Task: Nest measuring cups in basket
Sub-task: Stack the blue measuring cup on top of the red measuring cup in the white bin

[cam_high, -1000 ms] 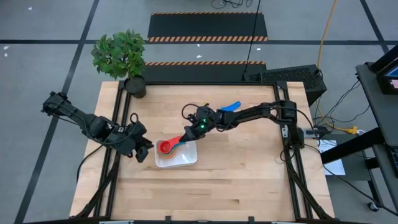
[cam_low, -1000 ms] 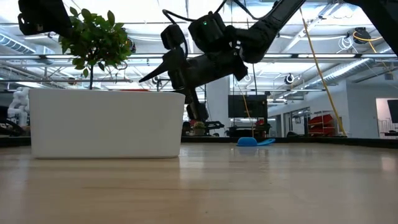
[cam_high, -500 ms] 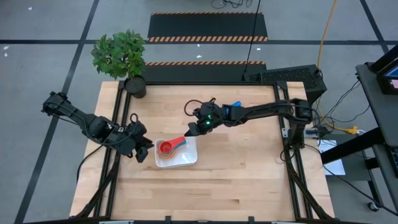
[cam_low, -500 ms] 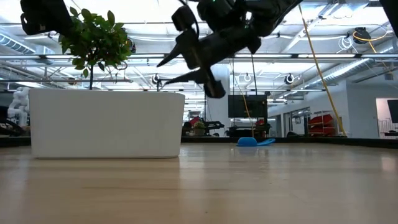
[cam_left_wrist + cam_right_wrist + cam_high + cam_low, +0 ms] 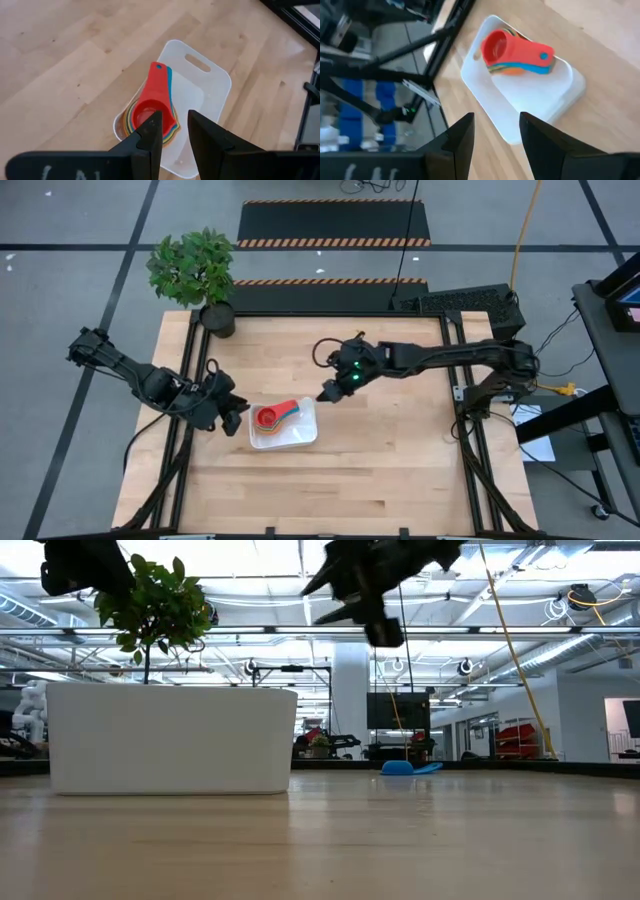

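— Where are the measuring cups (image 5: 275, 417)?
— Nested, red one on top, in the white basket (image 5: 296, 437), lower centre of the high view.
— The grippers?
— Right gripper (image 5: 327, 393) just right of the basket, fingers parted, empty. Left gripper (image 5: 233, 420) just left of it, fingers slightly apart, holding nothing.

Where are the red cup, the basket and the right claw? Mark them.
red cup (image 5: 150, 107): left wrist view, on its bowl.
basket (image 5: 219, 80): left wrist view, on its rim.
right claw (image 5: 325, 395): high view, between its fingertips.
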Available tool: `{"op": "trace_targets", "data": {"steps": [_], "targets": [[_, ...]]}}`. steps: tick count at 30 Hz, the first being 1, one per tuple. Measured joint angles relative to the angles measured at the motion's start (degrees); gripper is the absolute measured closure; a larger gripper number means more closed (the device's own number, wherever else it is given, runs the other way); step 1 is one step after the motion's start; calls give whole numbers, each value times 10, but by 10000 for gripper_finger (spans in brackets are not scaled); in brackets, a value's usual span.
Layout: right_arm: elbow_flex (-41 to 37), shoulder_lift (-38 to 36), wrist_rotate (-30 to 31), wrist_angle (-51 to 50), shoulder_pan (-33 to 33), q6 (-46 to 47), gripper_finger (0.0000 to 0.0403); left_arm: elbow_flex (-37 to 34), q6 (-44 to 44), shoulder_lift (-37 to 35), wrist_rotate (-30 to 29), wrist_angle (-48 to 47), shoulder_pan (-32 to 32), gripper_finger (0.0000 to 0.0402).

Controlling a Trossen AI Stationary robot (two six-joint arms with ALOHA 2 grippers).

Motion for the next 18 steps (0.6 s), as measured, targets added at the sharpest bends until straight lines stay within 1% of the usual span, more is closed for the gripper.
{"op": "trace_targets", "data": {"steps": [4,8,11,15,18], "targets": [[0,-49,1,-81,-5,-60,252,0,-13,9,2,13,3,309],[0,-89,2,-159,-24,-128,252,0,-12,36,23,57,14,309],[0,-110,3,-221,-46,-172,252,0,6,67,27,114,24,309],[0,-128,36,-292,-79,-212,252,4,33,111,29,198,44,309],[0,-135,45,-320,-107,-251,252,32,44,153,32,212,62,309]]}}
